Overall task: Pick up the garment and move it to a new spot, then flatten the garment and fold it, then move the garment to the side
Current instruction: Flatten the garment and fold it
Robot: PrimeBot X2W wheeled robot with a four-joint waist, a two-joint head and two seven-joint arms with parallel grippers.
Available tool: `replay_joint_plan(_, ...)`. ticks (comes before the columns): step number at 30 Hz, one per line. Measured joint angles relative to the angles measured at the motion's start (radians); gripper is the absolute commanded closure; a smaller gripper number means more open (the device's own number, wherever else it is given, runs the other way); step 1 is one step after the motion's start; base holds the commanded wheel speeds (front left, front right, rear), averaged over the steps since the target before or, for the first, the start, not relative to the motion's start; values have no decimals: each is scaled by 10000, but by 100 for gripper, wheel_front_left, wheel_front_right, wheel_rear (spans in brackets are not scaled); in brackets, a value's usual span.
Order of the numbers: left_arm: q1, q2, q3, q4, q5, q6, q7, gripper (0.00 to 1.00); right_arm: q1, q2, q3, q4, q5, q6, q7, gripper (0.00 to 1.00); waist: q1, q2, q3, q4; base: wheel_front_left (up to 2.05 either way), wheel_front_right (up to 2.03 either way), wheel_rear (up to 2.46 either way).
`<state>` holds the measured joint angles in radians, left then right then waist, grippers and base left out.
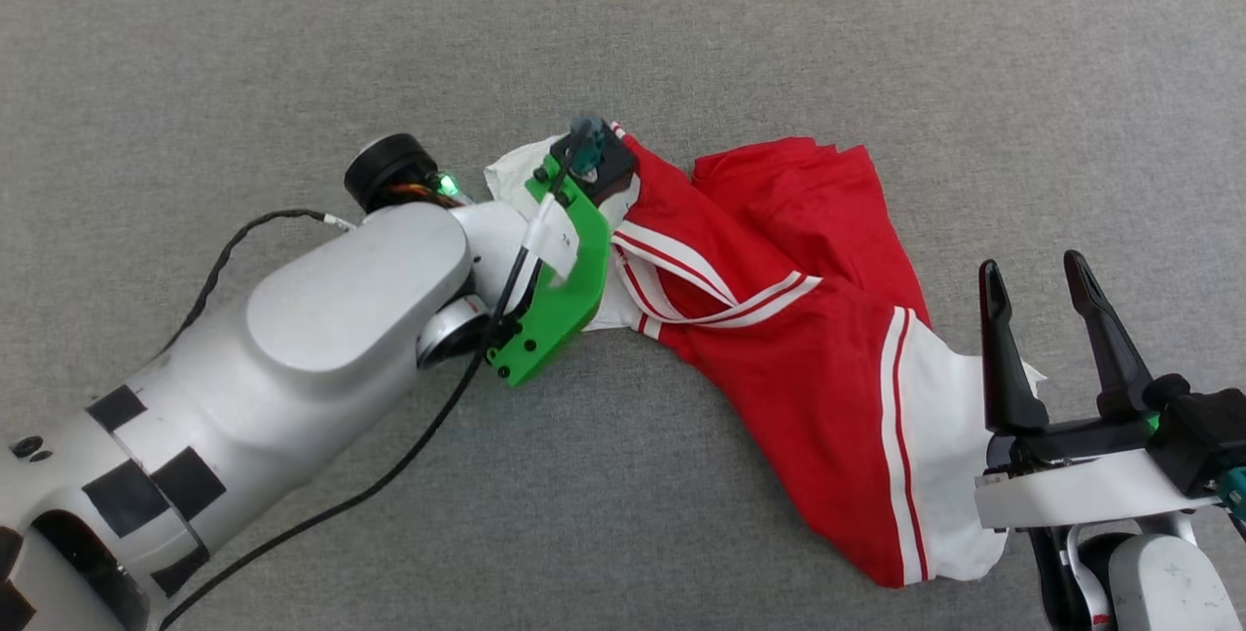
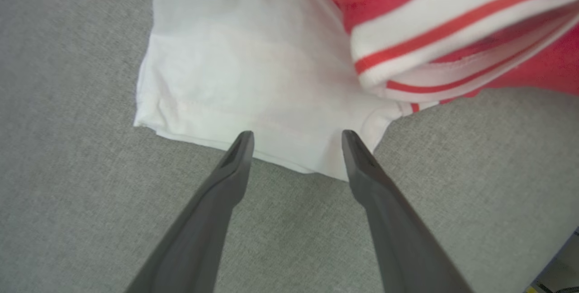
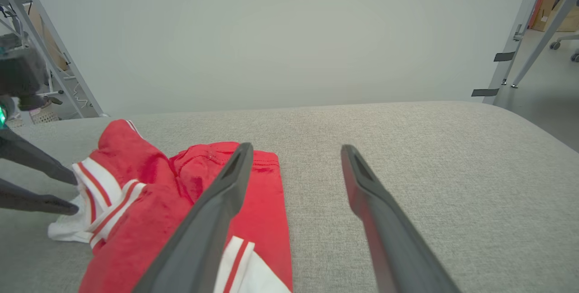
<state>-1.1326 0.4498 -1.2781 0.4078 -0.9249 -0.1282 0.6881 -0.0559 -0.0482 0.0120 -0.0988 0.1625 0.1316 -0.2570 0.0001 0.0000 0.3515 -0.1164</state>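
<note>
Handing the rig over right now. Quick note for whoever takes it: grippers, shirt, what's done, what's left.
Left gripper: open, holding nothing, tips at the hem of one white sleeve; contact unclear.
Right gripper: open, holding nothing, beside the other white sleeve.
Garment: crumpled and twisted on the grey padded surface, not gripped.
Done: nothing visible; the garment is neither flat nor folded.
Left: grasp, move to a new spot, flatten, fold, set aside.
</note>
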Motion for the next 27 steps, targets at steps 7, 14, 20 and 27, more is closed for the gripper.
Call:
replay_joint_plan(7,508,240,263,-332,510,2,1016,0,-281,-2,-2,-15,13,-2,0,0,-1,0,479,-227,0,0,0)
replay_joint_plan(14,522,247,334,-238,594,2,407,100,-319,-2,2,19,10,0,0,0,-1,0,569,-224,0,0,0)
replay_joint_plan(20,752,240,71,-42,573,2,-1409,100,-219,-2,-79,104,-33,0,0,0,0,0,120,-17,0,0,0)
replay_joint_plan(27,1008,834,48,-290,445,0,-3202,100,297,-2,-274,167,-90,0,0,0,-1,0,-703,487,0,0,0)
